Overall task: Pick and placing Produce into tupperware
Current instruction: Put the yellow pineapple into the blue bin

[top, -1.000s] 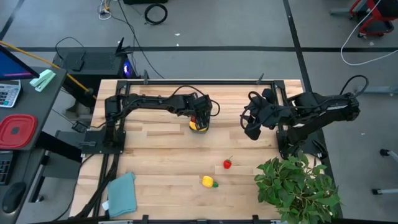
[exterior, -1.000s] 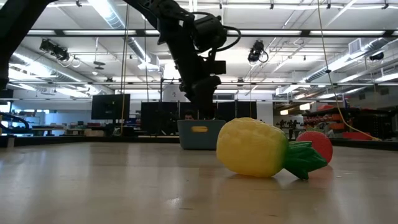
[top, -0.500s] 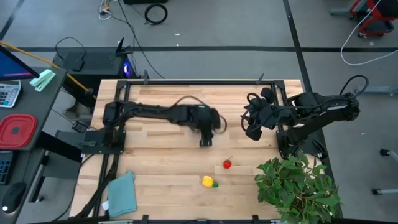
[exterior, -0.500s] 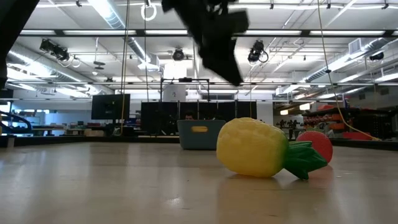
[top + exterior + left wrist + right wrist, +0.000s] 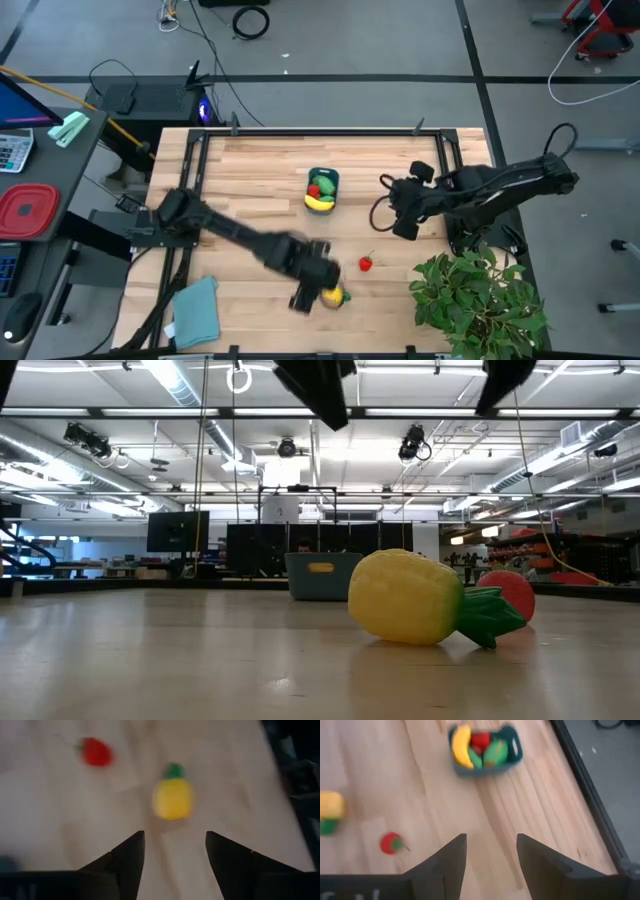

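The teal tub (image 5: 322, 188) stands at the table's middle, toward the far side, with a yellow banana, a green piece and a red piece in it; it also shows in the right wrist view (image 5: 485, 745) and the low view (image 5: 322, 575). The yellow-and-green piece (image 5: 336, 295) lies near the front edge, and a red strawberry (image 5: 366, 264) lies just beyond it. My left gripper (image 5: 312, 292) hovers open, close to the yellow-and-green piece (image 5: 172, 800), touching nothing. My right gripper (image 5: 403, 226) hangs open and empty to the right of the tub (image 5: 490, 842).
A leafy potted plant (image 5: 480, 300) fills the near right corner. A folded teal cloth (image 5: 195, 310) lies at the near left corner. In the low view the yellow-and-green piece (image 5: 405, 598) and the strawberry (image 5: 510, 592) stand in front of the tub.
My left gripper has left the tub and swept quickly toward the table's near edge, ending beside the yellow-and-green piece. The tub now shows uncovered with the banana inside. My right gripper has shifted a little toward the near edge.
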Robot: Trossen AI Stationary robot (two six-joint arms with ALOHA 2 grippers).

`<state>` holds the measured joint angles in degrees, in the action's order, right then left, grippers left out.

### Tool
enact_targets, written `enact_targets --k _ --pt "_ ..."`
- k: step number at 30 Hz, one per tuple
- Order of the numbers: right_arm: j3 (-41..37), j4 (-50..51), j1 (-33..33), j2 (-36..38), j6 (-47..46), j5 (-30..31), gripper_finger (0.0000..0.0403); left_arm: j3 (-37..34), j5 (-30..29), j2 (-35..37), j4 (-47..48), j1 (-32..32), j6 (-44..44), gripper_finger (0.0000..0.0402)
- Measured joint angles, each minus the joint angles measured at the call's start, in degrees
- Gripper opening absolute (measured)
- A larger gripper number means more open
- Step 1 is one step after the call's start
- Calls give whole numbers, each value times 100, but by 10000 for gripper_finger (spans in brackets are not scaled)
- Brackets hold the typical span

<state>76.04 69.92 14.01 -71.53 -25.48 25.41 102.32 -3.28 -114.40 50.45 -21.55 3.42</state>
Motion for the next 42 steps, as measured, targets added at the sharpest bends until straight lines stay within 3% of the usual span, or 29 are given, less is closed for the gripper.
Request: enact_targets --k 4,9,18,32,42 --pt "-607 -225 -1 -4 -200 54 183 -6 -288 -254 -396 -390 16 237" --pt "-982 -260 -1 -3 -788 0 183 -7 -311 -678 -714 -427 106 252" --pt "-943 -300 3 0 -1049 -79 183 -10 -500 -1134 -1009 -221 -69 249" --pt "-930 -303 1 0 -1038 -84 183 -8 22 -1309 -1322 -187 294 252" --pt "-928 -333 -1 0 -1035 -84 183 -8 39 -1509 -1342 -90 339 252"
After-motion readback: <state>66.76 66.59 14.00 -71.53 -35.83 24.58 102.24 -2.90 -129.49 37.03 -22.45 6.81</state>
